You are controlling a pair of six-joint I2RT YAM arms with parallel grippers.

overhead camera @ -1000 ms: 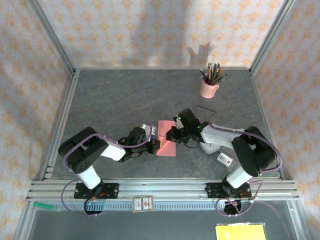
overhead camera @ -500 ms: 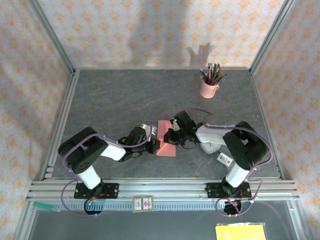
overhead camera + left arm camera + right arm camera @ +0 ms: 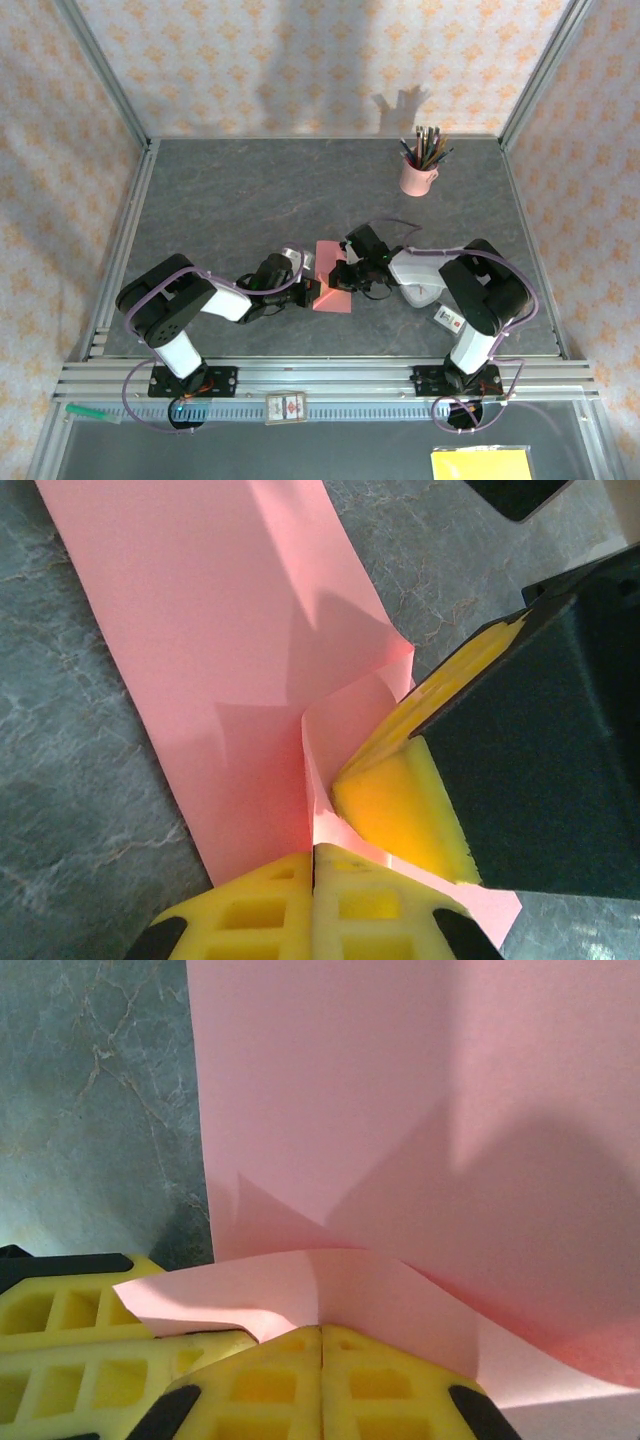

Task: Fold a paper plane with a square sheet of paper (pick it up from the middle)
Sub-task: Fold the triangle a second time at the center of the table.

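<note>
The paper [image 3: 327,253] lies lengthwise, front to back, on the table [image 3: 250,200]; left claw [image 3: 313,291] and right claw [image 3: 343,273] each pinch its raised fold, tips side by side

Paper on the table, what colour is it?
The paper is plain salmon pink; the left wrist view shows it best.

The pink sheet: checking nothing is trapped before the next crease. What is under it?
The square sheet of paper lies on the grey table, bare along its edges. The left gripper and right gripper pinch up a flap; anything beneath the flat part is covered.
</note>
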